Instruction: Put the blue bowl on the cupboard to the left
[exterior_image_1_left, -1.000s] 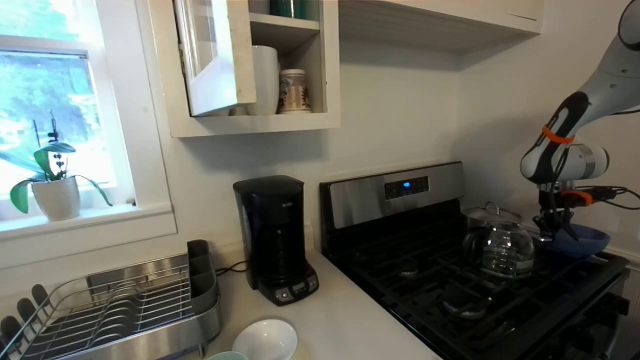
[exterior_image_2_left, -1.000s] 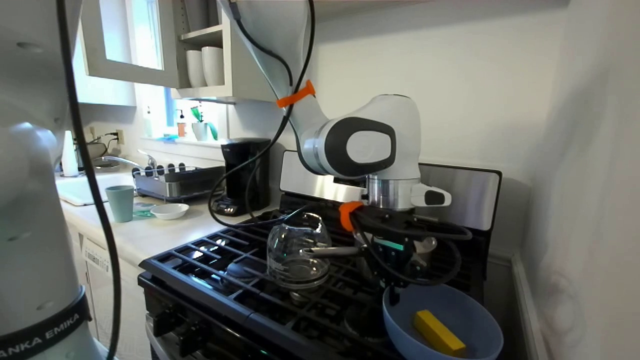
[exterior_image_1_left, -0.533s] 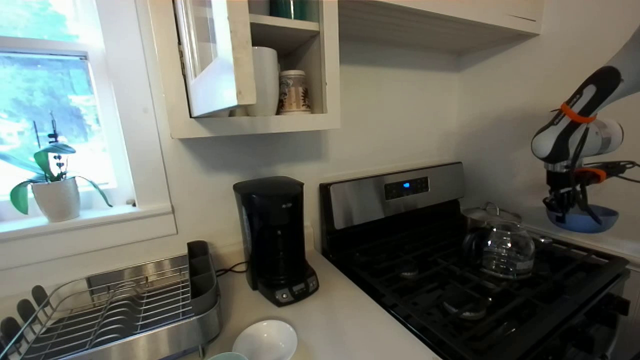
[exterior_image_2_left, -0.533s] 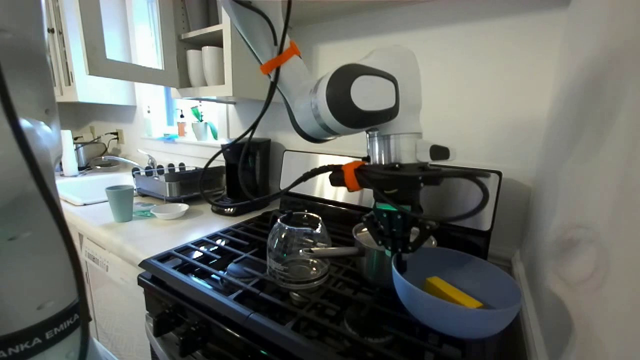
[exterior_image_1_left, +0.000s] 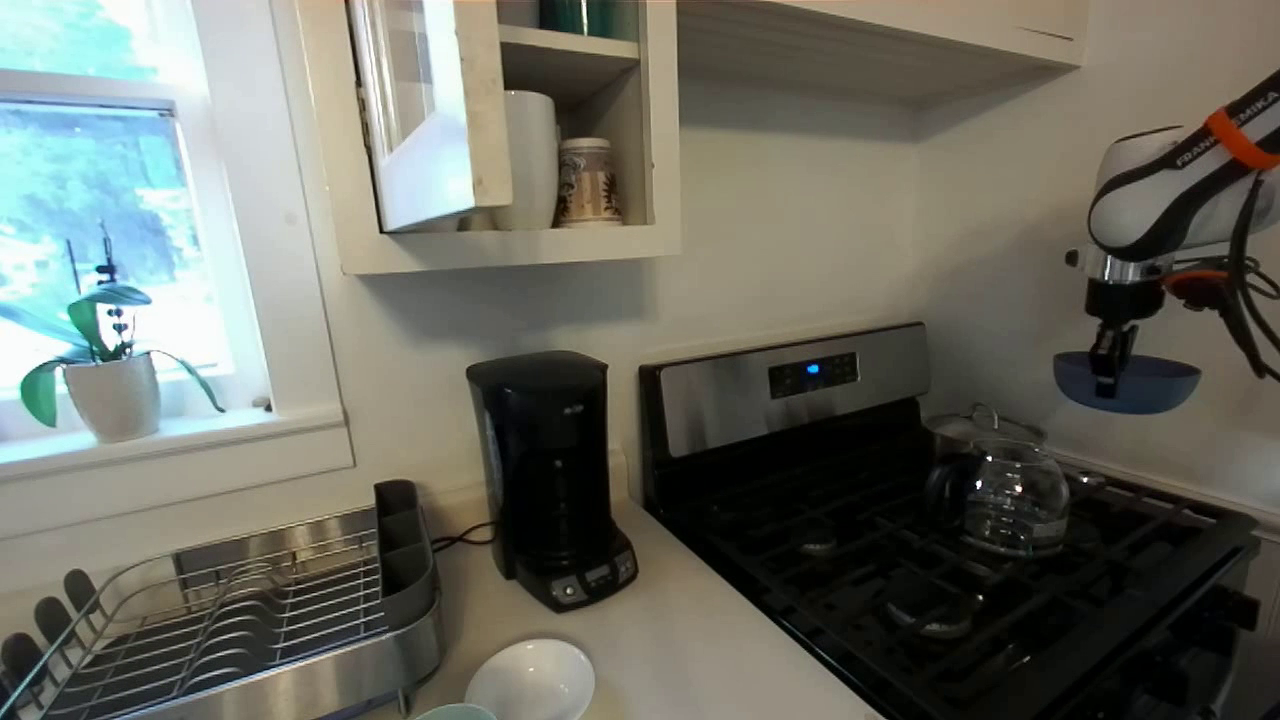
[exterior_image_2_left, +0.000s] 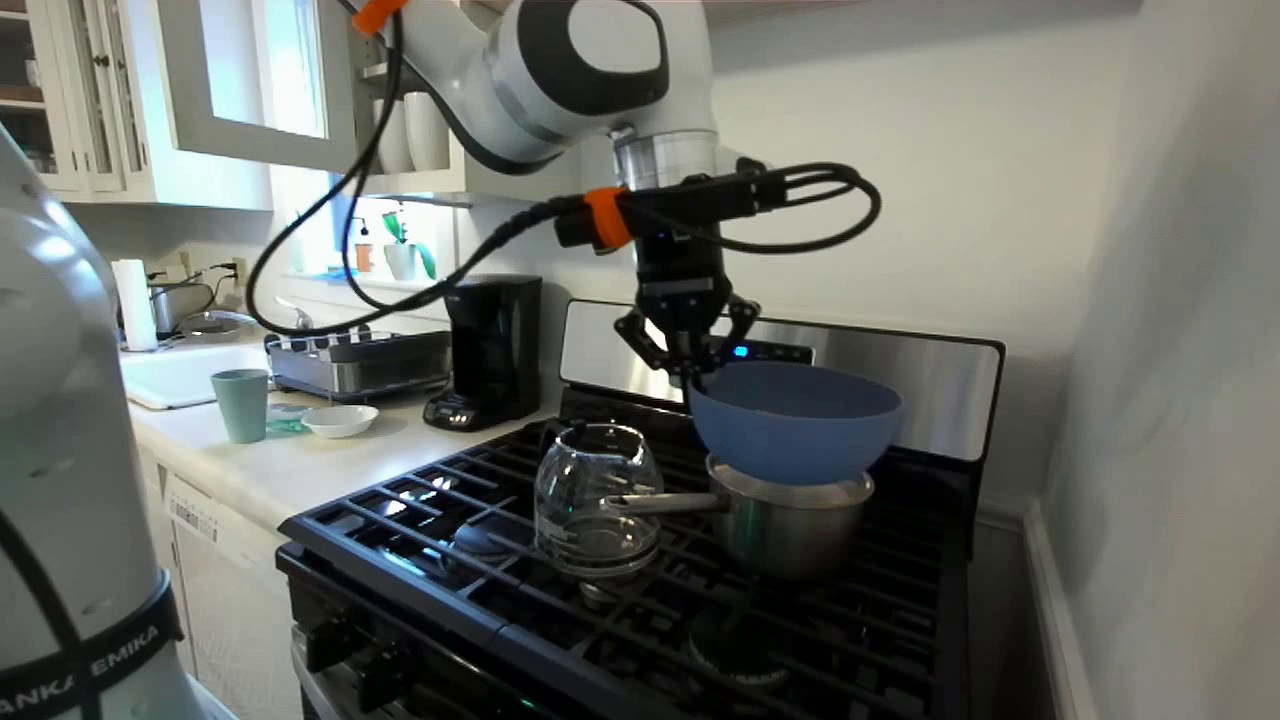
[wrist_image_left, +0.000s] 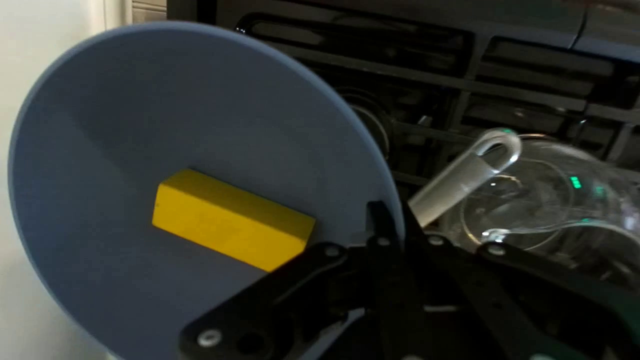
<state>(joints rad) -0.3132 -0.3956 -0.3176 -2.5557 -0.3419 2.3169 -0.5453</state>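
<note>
The blue bowl (wrist_image_left: 215, 135), cut off below in the wrist view, hides the yellow block (wrist_image_left: 232, 220) in both exterior views

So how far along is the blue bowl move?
Done: the gripper is shut on the rim of the blue bowl, and the bowl is off the stove. In hand: the bowl hangs in the air, a yellow block lying inside it. Left: getting it over to the counter top, where a white bowl sits, then lowering and letting go.
</note>
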